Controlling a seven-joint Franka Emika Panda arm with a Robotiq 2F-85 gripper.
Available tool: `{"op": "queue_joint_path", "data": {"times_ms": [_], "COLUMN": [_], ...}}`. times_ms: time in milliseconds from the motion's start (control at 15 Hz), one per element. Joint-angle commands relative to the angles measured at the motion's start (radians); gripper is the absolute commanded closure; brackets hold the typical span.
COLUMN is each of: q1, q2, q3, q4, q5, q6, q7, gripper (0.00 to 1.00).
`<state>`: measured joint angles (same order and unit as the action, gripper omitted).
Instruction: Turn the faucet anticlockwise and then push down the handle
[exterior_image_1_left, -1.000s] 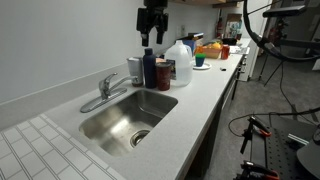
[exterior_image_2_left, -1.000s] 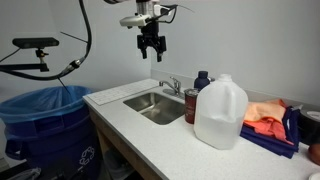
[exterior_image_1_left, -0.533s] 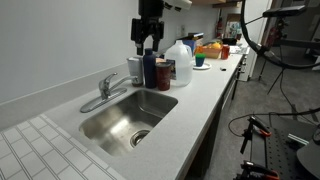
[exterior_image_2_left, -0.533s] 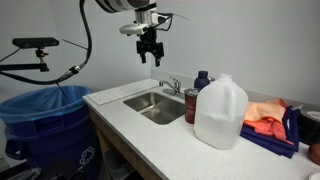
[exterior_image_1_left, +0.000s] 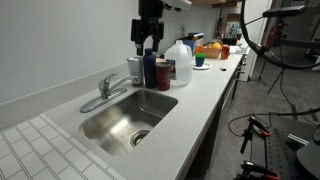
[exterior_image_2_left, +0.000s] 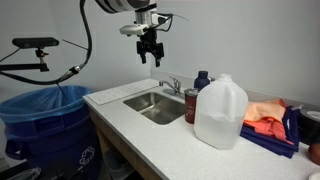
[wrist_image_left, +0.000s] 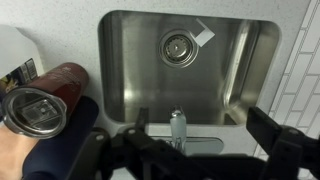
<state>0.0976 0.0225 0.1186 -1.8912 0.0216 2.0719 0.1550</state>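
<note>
The chrome faucet (exterior_image_1_left: 105, 88) stands at the back rim of the steel sink (exterior_image_1_left: 95, 125), its handle raised; it also shows in an exterior view (exterior_image_2_left: 170, 85). My gripper (exterior_image_1_left: 147, 45) hangs open and empty high above the counter, well above the faucet, as an exterior view also shows (exterior_image_2_left: 152, 58). In the wrist view the faucet (wrist_image_left: 177, 128) lies between my spread fingers (wrist_image_left: 180, 152), with the sink basin (wrist_image_left: 130, 70) and its drain beyond. Nothing touches the faucet.
A blue bottle (exterior_image_1_left: 149, 68), a red tumbler (exterior_image_1_left: 162, 73) and a white jug (exterior_image_1_left: 180, 62) stand beside the sink. The jug (exterior_image_2_left: 220, 112) and folded cloths (exterior_image_2_left: 265, 120) sit on the counter. A blue bin (exterior_image_2_left: 45, 125) stands by the counter's end.
Between one second and half a second ago my gripper shifted a little toward the faucet side. It is still moving slowly.
</note>
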Motion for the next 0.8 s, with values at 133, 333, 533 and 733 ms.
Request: {"op": "queue_joint_path", "data": {"times_ms": [133,333,533,733], "q1": [0.004,0.004,0.013,0.029], "q2": [0.067,0.092,0.116,0.153], "q3": [-0.011,-0.017,-0.009,0.004], "q4": [0.023,0.026,0.019,0.020], "q5": [-0.013,-0.005,0.005,0.004], "q6": [0.105,0.154,0.223,0.289], "q7": [0.038,0.036,0.028,0.031], "gripper": [0.00,0.00,0.00,0.00]}}
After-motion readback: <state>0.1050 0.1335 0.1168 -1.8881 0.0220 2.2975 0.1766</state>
